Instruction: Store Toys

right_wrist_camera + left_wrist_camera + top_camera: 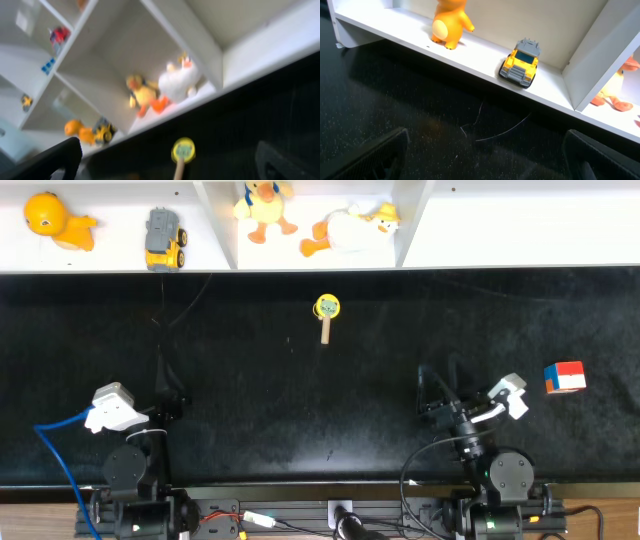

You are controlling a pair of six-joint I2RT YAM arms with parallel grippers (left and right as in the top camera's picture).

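Both end effectors sit closest to us, raised over the black surface [250, 410] and well back from the shelf [320, 268]. The left end effector [165, 408] has its 2 fingers spread wide with nothing between them, and the right end effector [437, 398] is just as wide and just as empty.

On to the toys! 4 are already up on the shelf: an orange dinosaur [58, 222], a yellow truck [165, 240], a yellow plush duck [264, 208] and a white plush duck [355, 228].

2 are not yet stored. A paddle toy [326, 315], a yellow disc on a short wooden stick, lies flat on the surface just out from the shelf, in front of the plush ducks' compartment. A colour cube [565, 377] sits farther out from the shelf, off beyond the right end effector.

My read is that the paddle is light and stiff but lies very low, so I'd pinch across the stick close to the disc. The cube looks rigid and probably slick, so squeeze 2 opposite flat faces squarely.
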